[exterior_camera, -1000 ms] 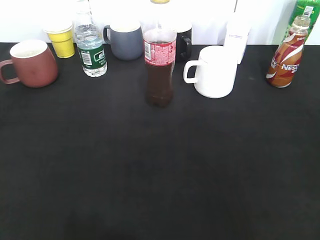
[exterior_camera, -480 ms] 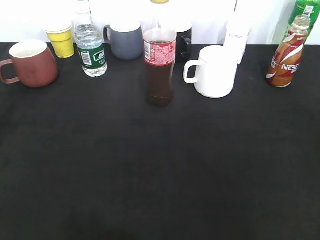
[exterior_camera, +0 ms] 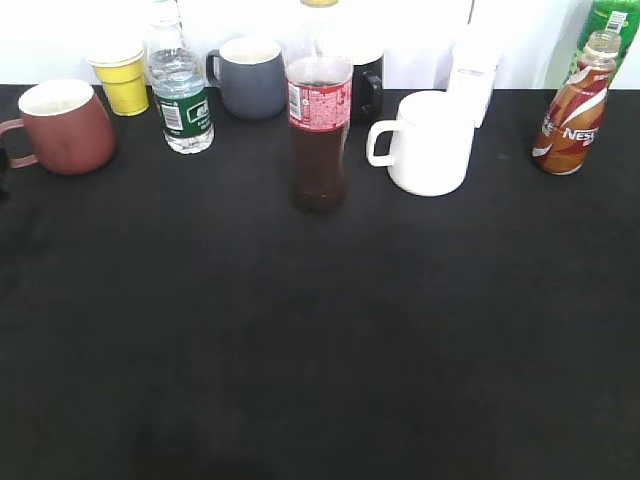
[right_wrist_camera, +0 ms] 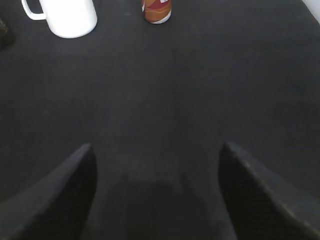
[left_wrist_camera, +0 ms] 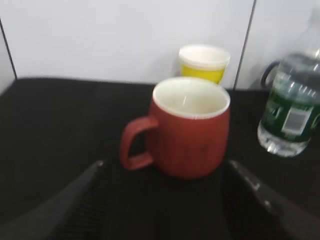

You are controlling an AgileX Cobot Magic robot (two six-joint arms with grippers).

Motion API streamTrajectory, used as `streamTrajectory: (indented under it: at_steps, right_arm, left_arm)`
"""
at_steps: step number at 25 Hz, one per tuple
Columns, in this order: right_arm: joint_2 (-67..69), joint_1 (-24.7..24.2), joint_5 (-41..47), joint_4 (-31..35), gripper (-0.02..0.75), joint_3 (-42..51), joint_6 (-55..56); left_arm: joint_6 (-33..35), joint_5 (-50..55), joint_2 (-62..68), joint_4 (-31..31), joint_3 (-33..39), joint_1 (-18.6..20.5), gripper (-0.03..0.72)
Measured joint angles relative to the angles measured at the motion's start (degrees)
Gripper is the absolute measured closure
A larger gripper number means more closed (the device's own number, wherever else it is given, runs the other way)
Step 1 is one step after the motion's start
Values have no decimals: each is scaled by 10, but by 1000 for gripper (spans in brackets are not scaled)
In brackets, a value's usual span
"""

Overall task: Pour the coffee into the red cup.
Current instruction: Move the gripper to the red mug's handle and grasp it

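Observation:
The red cup (exterior_camera: 62,125) stands at the far left of the black table, handle to the left. In the left wrist view the cup (left_wrist_camera: 192,130) is upright and empty, just ahead of my open left gripper (left_wrist_camera: 164,165), whose fingers (left_wrist_camera: 75,192) flank it without touching. The coffee bottle (exterior_camera: 572,110), brown and orange, stands at the far right. In the right wrist view only its base (right_wrist_camera: 157,12) shows, far ahead. My right gripper (right_wrist_camera: 157,146) is open and empty above bare table.
A cola bottle (exterior_camera: 319,130) stands mid-table and a white mug (exterior_camera: 425,143) to its right. A water bottle (exterior_camera: 180,90), yellow cup (exterior_camera: 122,75), grey mug (exterior_camera: 248,78) and black mug (exterior_camera: 366,85) line the back. A green bottle (exterior_camera: 615,20) stands behind the coffee.
A dark shape has come in at the left edge of the exterior view, by the red cup's handle. Nothing on the table has moved.

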Motion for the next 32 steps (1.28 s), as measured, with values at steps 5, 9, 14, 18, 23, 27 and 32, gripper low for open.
streamTrajectory:
  at_steps: [5, 9, 14, 18, 23, 27, 32]
  right_arm:
    - [0, 0, 0, 0, 148, 0, 0]
    - [0, 0, 0, 1, 148, 0, 0]
    - [0, 0, 0, 3, 148, 0, 0]
    - [0, 0, 0, 4, 148, 0, 0]
    - [0, 0, 0, 4, 148, 0, 0]
    - [0, 0, 0, 4, 148, 0, 0]
    - [0, 0, 0, 4, 148, 0, 0]
  left_arm:
    - [0, -53, 86, -1, -17, 45, 163]
    - [0, -80, 137, 0, -61, 48, 174]
    - [0, -76, 202, 0, -132, 48, 179]
    - [0, -72, 236, 0, -181, 48, 180]
    - [0, -52, 268, 0, -227, 48, 209]
    - [0, -8, 290, 3, -283, 49, 265]
    - [2, 1, 290, 81, -292, 50, 610]
